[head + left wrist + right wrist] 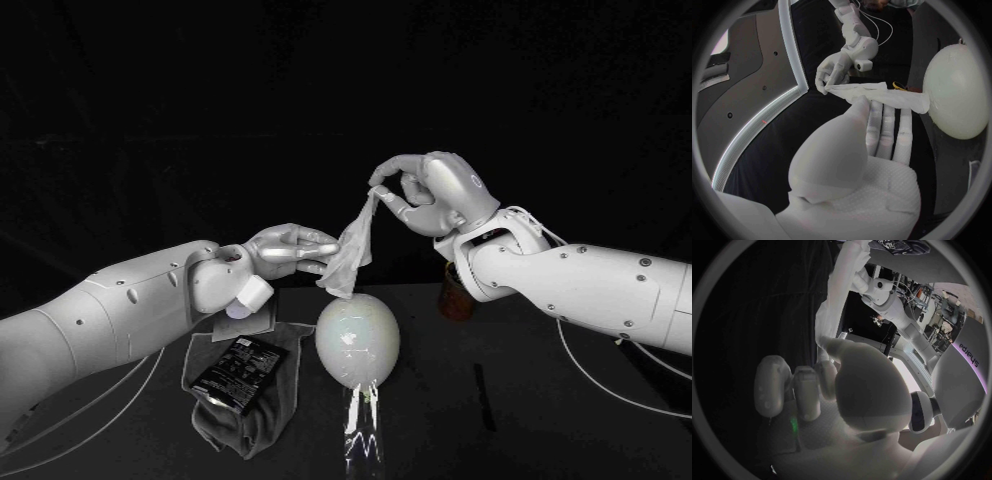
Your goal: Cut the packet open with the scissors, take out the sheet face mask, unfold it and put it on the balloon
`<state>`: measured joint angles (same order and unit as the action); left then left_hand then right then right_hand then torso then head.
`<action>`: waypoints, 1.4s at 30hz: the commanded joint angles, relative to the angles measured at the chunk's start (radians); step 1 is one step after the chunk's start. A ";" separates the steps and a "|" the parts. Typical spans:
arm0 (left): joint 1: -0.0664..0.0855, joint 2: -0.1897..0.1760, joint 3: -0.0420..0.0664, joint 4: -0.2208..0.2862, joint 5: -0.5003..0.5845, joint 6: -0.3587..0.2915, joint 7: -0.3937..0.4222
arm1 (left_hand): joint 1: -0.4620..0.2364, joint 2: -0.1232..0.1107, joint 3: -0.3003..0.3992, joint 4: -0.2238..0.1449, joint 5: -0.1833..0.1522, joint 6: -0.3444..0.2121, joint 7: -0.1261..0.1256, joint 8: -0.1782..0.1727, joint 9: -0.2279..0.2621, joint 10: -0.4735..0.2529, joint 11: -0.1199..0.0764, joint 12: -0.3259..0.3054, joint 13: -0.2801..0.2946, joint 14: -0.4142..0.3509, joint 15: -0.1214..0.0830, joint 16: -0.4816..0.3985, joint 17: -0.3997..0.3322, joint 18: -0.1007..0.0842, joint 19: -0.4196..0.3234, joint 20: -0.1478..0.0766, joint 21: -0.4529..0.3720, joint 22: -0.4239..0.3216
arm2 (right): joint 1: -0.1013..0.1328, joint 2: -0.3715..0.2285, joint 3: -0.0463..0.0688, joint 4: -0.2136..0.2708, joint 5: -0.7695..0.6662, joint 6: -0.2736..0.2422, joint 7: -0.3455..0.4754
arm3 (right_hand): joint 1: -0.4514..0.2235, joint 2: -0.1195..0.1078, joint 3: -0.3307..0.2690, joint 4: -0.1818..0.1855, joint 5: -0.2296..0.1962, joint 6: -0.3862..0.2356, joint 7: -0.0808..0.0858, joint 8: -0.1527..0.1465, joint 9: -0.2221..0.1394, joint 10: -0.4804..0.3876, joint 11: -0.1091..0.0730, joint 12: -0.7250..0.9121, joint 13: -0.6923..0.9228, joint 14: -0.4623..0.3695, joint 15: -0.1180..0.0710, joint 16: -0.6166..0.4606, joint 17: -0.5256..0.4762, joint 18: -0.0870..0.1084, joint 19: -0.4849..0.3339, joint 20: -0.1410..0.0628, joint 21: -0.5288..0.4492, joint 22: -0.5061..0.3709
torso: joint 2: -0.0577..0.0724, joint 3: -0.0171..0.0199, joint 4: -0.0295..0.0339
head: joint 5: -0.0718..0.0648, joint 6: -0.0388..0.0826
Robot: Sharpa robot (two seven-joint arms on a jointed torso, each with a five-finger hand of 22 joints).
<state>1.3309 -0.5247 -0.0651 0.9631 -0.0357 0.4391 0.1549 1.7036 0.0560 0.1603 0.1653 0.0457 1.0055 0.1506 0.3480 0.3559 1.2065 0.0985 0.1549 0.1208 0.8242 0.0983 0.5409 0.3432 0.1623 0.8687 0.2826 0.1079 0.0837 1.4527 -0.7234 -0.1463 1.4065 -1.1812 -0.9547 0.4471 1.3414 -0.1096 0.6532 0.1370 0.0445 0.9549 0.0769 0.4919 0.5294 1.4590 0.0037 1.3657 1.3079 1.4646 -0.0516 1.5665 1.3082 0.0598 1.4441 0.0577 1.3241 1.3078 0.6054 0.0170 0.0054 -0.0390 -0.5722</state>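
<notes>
Packet point(242, 370) lies flat on a grey cloth point(238, 425) toward the front left of the table point(548, 440), apart from both hands, and judged already emptied. Left hand point(289, 250) is raised above the packet and grasps the lower end of the mask point(353, 238); in the left wrist view the mask point(879, 95) lies across its fingertips point(886, 117) with the thumb on top. The mask hangs in the air as a narrow, crumpled strip slanting up from the left hand to the right one, not spread out. Balloon point(358, 340) sits on a clear stand on the table near the middle, toward the front edge, just below the mask's low end; I cannot tell whether they touch. Right hand point(433, 190) is higher, over the back half of the table, and pinches the mask's top end between thumb and a finger. Step in hand: unfolding, with cutting and taking out judged done. The next move likely calls for finding the layers' edges and drawing the two hands apart gently to open the sheet without tearing it or letting it slip, then lowering it flat over the balloon, which looks held in place by the stand.
</notes>
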 commanded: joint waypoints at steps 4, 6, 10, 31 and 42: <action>0.006 -0.011 0.002 0.012 -0.005 -0.108 0.066 | -0.035 -0.049 0.096 -0.012 0.005 -0.013 -0.001 0.020 0.071 -0.007 0.004 0.009 0.009 0.006 0.003 -0.012 -0.010 0.016 0.005 -0.001 0.008 0.004 | -0.008 -0.012 -0.001 0.003 -0.002 -0.003 -0.010 | 0.011 0.003 -0.005 -0.001 0.004 0.007 0.003 0.010 0.000 0.007 0.002 0.003 0.094 0.106 0.001 0.004 0.263 -0.009 0.006 0.000 0.005 0.195 | 0.000 0.0003 0.0004 | 0.000 0.001; 0.010 -0.015 0.002 0.015 -0.010 -0.131 0.072 | -0.047 -0.059 0.121 -0.015 0.005 -0.014 0.000 0.023 0.077 -0.008 0.005 0.010 0.011 0.006 0.003 -0.012 -0.011 0.015 0.006 -0.001 0.010 0.005 | -0.011 -0.016 -0.001 0.003 -0.002 -0.003 -0.012 | 0.011 0.003 -0.005 -0.001 0.004 0.007 0.003 0.010 0.000 0.007 0.002 0.003 0.094 0.106 0.001 0.004 0.263 -0.009 0.006 0.000 0.005 0.195 | 0.000 0.0006 0.0003 | 0.001 0.002; 0.023 -0.023 0.002 0.022 -0.037 -0.186 0.090 | -0.075 -0.082 0.177 -0.028 0.004 -0.013 0.001 0.027 0.087 -0.009 0.006 0.014 0.016 -0.005 0.006 -0.014 -0.013 0.015 0.005 -0.002 0.013 0.008 | -0.014 -0.025 -0.001 0.003 0.001 -0.002 -0.015 | 0.011 0.003 -0.005 -0.001 0.004 0.007 0.003 0.010 0.000 0.007 0.002 0.003 0.094 0.106 0.001 0.004 0.263 -0.009 0.006 0.000 0.005 0.195 | 0.000 0.0003 -0.0004 | 0.000 0.002; 0.077 -0.026 0.003 0.064 -0.372 -0.387 0.118 | -0.171 -0.132 0.318 -0.111 0.002 0.003 0.001 0.029 0.100 -0.009 0.004 0.034 0.035 -0.013 0.004 0.017 -0.007 0.015 0.018 -0.012 0.043 0.029 | -0.024 -0.036 -0.003 -0.005 0.000 0.030 -0.051 | 0.013 0.004 -0.007 -0.001 0.004 0.007 0.003 0.009 -0.001 0.008 0.002 0.004 0.095 0.106 0.001 0.004 0.263 -0.008 0.006 0.000 0.004 0.194 | 0.001 0.0007 0.0007 | 0.002 0.013; 0.096 -0.033 0.005 0.075 -0.406 -0.421 0.109 | -0.190 -0.133 0.336 -0.130 0.002 0.007 0.000 0.028 0.101 -0.008 0.003 0.039 0.039 -0.012 0.003 0.025 -0.006 0.015 0.021 -0.016 0.052 0.035 | -0.031 -0.037 -0.004 -0.014 -0.045 0.104 -0.110 | 0.014 0.004 -0.007 -0.001 0.004 0.007 0.003 0.009 -0.002 0.007 0.002 0.003 0.094 0.106 0.001 0.004 0.263 -0.008 0.004 0.000 0.000 0.193 | 0.000 -0.0002 0.0000 | 0.004 0.009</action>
<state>1.4233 -0.5580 -0.0619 1.0347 -0.4094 0.0502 0.2542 1.5219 -0.0754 0.4915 0.0345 0.0448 1.0061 0.1508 0.3738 0.3826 1.2026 0.1025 0.1887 0.1587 0.8184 0.1040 0.5603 0.3361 0.1609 0.8847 0.2664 0.1543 0.1183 1.4230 -0.7601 -0.1506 1.3931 -1.1893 -0.9062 0.3769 1.3466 -0.1069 0.6520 0.1357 0.0458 0.9574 0.0791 0.4919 0.5261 1.4590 0.0037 1.3656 1.3081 1.4646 -0.0516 1.5670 1.3081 0.0599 1.4441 0.0577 1.3241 1.3080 0.6055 0.0172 0.0057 -0.0351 -0.5628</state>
